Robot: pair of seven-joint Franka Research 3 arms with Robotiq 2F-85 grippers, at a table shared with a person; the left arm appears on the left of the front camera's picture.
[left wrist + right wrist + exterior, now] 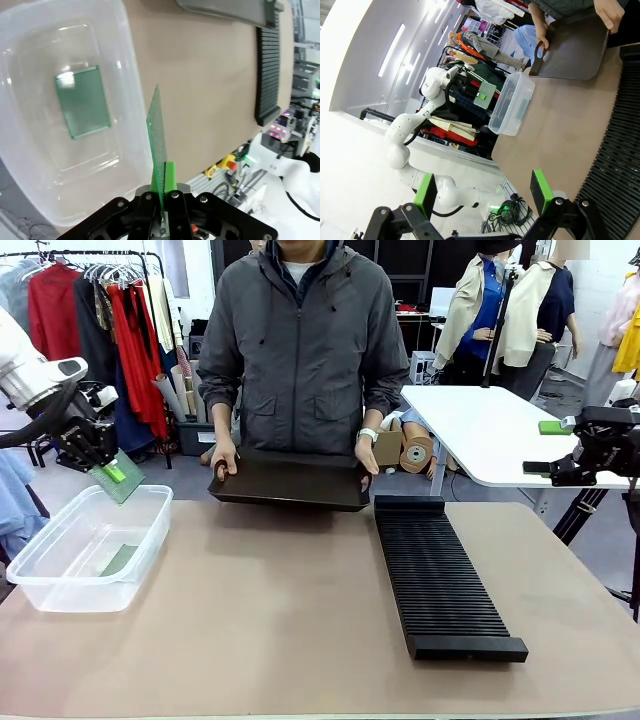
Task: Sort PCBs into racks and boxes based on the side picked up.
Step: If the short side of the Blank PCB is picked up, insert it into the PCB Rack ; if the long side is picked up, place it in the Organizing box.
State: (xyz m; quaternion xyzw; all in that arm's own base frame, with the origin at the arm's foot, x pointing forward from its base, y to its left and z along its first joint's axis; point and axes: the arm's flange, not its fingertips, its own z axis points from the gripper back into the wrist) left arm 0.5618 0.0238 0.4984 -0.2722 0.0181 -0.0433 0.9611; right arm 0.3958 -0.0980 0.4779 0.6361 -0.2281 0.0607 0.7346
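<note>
My left gripper point(108, 468) is shut on the top edge of a light green PCB point(120, 480), which hangs tilted over the far left rim of the clear box point(60, 585). In the left wrist view the held PCB point(159, 140) stands edge-on between the green pads point(170, 175), over the box's rim point(131, 75). A smaller, darker PCB point(82, 102) lies flat on the box's floor point(120, 560). The black slotted rack point(440, 575) lies right of centre. My right gripper point(548, 448) hovers open at the far right, its fingers point(542, 190) wide apart with nothing between them.
Across the table a person holds a black flat tray point(290, 482) by both ends at the far edge. A white table point(480, 430) stands behind at the right. Bare tabletop point(280, 610) lies between box and rack.
</note>
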